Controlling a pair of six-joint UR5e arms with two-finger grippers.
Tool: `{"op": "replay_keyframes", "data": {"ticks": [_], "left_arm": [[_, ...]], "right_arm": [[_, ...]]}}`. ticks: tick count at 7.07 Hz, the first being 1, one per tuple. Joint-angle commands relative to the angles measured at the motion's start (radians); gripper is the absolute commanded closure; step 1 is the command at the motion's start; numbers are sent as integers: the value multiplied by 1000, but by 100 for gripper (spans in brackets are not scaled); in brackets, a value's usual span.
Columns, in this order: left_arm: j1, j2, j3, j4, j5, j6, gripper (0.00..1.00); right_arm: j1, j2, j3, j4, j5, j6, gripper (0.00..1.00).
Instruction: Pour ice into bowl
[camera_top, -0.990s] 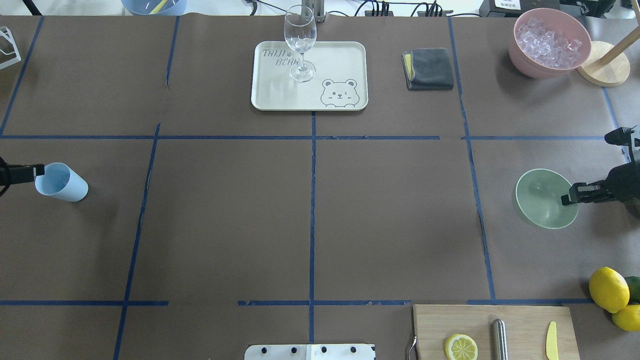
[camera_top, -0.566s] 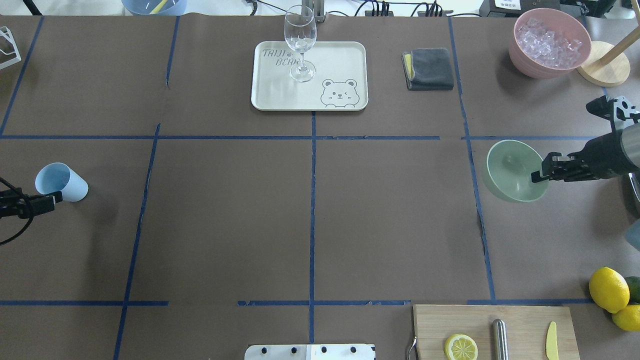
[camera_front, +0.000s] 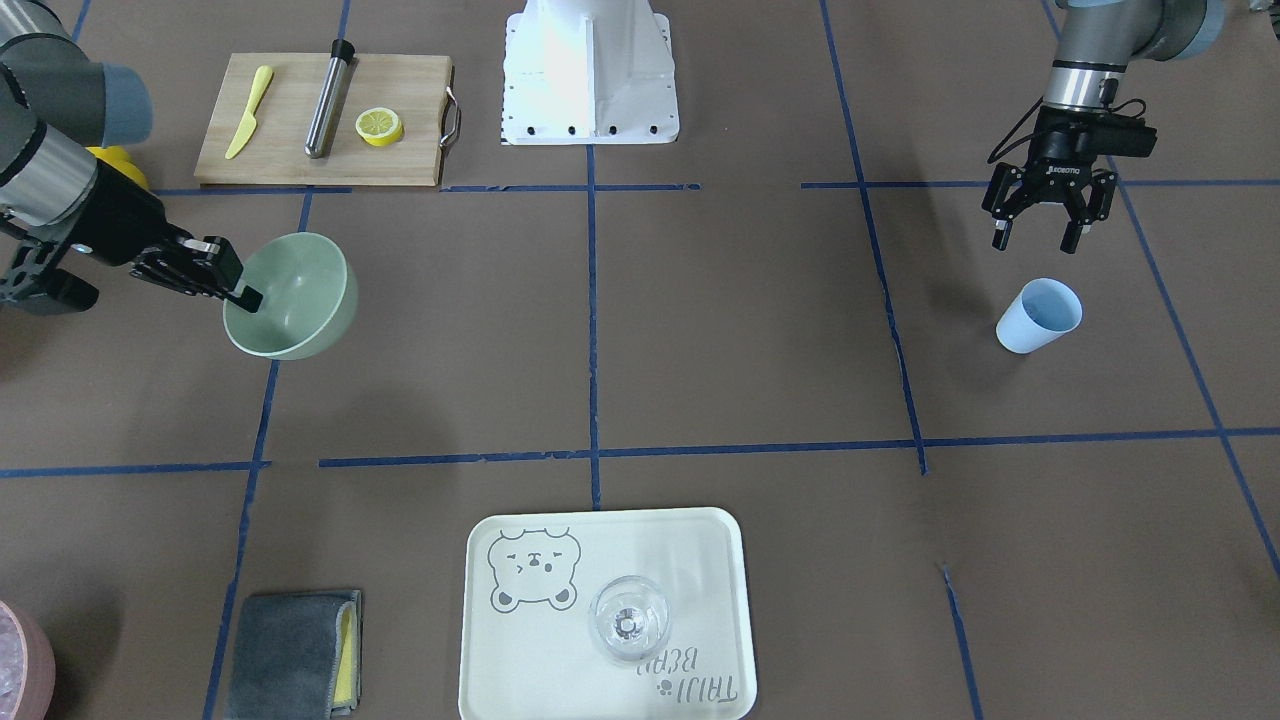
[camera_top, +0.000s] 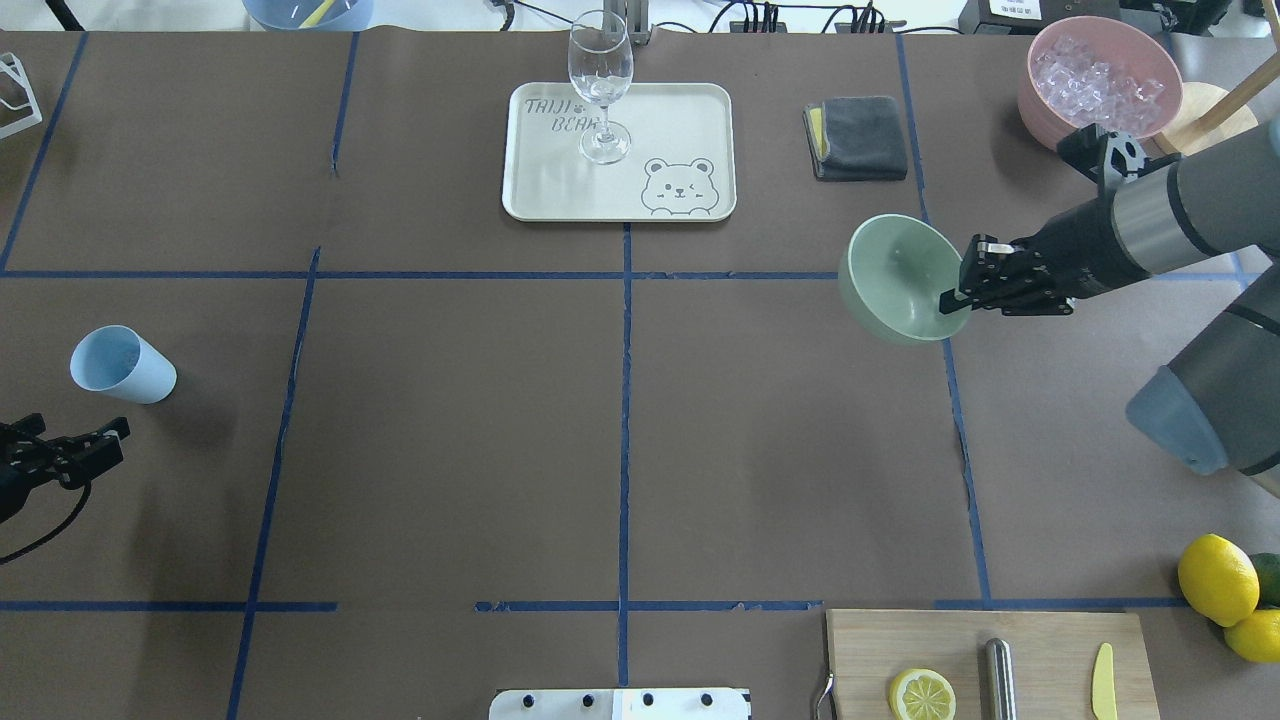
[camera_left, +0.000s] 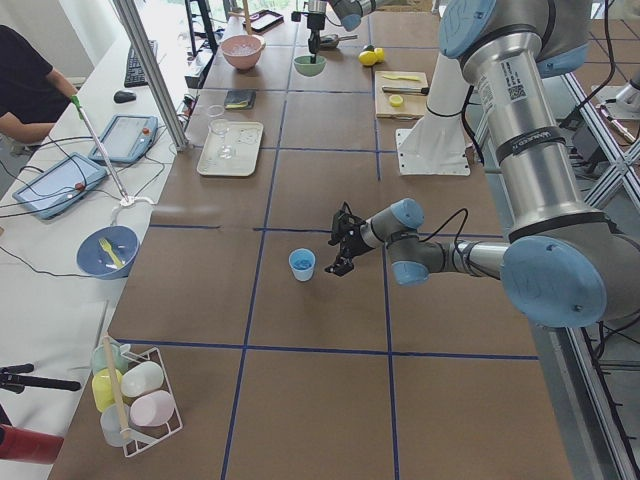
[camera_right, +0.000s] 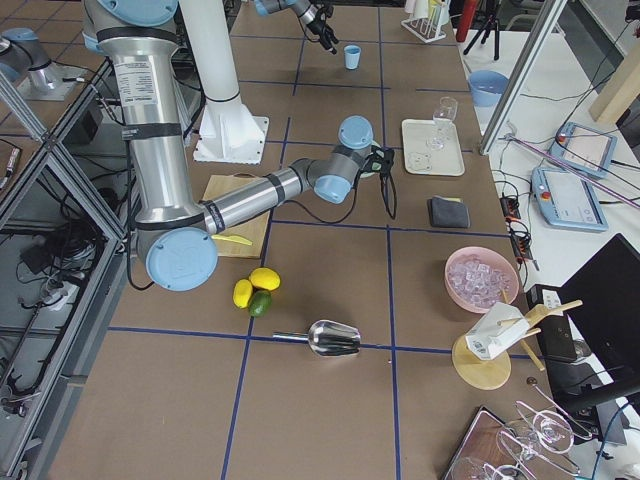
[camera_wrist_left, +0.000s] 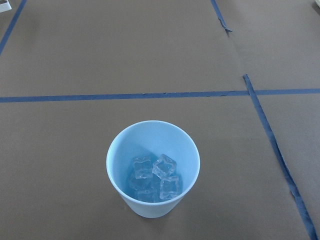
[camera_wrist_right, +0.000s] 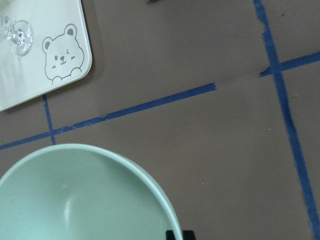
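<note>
The overhead view looks forward and down from behind the robot over most of the surface (camera_top: 450, 450). The front-facing view looks steeply down from the opposite long edge, the robot's base (camera_front: 590, 75) at its top. Both share the tray (camera_top: 690, 115), the blue cup (camera_top: 122, 364) and the bowl (camera_top: 895, 278). Two side views look along the surface from its short ends, from farther off. The left wrist camera looks down closely into the cup; the right wrist camera sits close over the bowl's rim.
</note>
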Motion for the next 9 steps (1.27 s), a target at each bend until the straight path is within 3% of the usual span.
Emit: {"op": "replay_keyframes", "data": {"ticks": [1, 4, 9], "left_arm": [[30, -10, 29, 0, 170, -15, 0], [33, -186, 184, 6, 251, -13, 0], [33, -243, 268, 0, 303, -7, 0]], "right_arm": [[-74, 142, 2, -153, -71, 56, 100], [-177, 278, -1, -322, -175, 67, 100], [-263, 344, -16, -344, -258, 117, 100]]}}
